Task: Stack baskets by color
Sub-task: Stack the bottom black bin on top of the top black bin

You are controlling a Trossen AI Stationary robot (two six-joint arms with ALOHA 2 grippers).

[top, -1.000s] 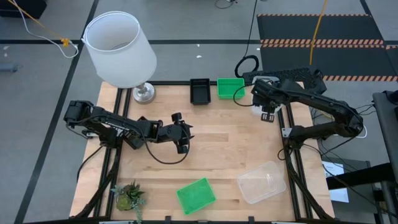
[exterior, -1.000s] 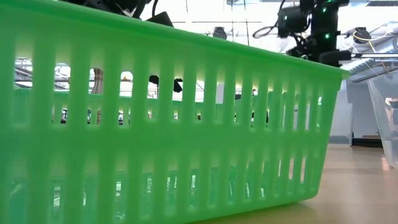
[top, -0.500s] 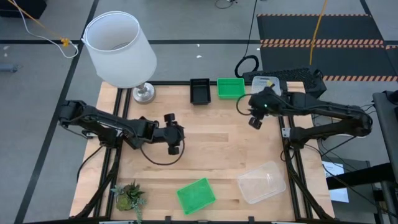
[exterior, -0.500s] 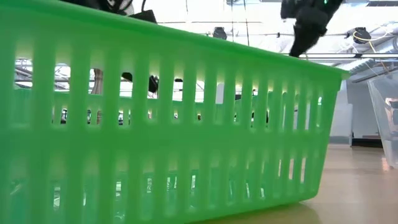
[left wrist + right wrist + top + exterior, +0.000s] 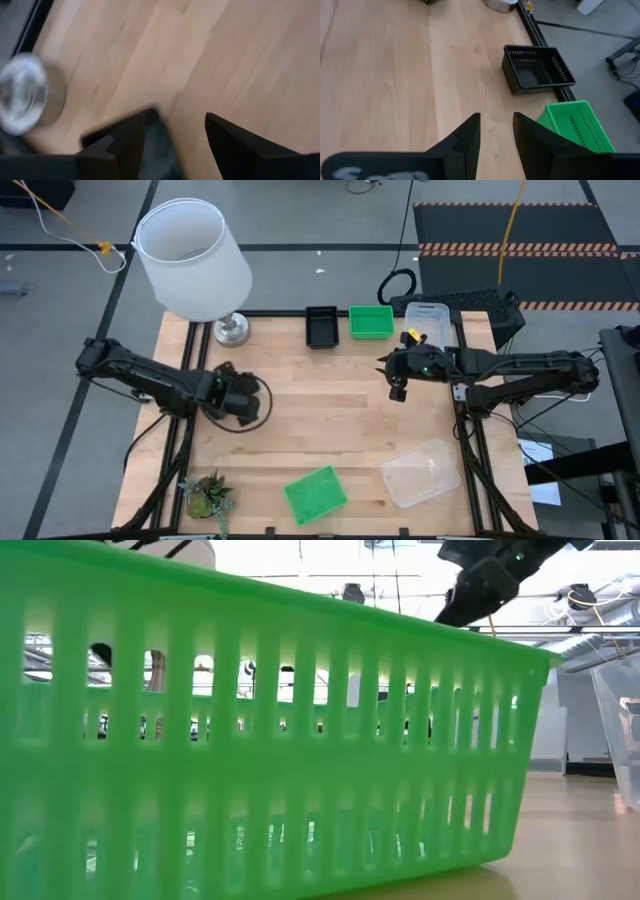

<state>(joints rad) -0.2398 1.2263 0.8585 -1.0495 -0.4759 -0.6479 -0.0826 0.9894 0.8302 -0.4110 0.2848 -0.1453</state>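
The wooden table (image 5: pixel 340 430) fills the middle of the high view, with a big white lampshade (image 5: pixel 192 258) standing on its metal base at the far left corner. The left arm reaches in from the left side, its left pincer (image 5: pixel 238 402) low over the left-middle of the table; in the left wrist view its two dark fingers (image 5: pixel 240 145) stand apart with part of the black basket showing behind and between them, released and grasping nothing. The right arm stretches in from the right edge, the right pincer (image 5: pixel 397 385) over the table just in front of the far row of baskets; in the right wrist view its fingers (image 5: pixel 467 137) are parted by a narrow gap over bare wood, holding nothing. A clear basket (image 5: pixel 420 472) lies on the near right part of the table, somewhat tilted in plan, and another clear basket (image 5: pixel 432 320) sits at the far right corner. A green basket (image 5: pixel 315 493) lies skewed near the front edge at the middle, so close to the low camera that its slotted wall (image 5: pixel 270 750) fills that view. At the far edge, side by side, stand a black basket (image 5: pixel 321 326) and a second green basket (image 5: pixel 371 321), close together but apart; the right wrist view shows both, black (image 5: pixel 537 68) and green (image 5: pixel 575 125). A small potted plant (image 5: pixel 206 494) sits at the near left corner
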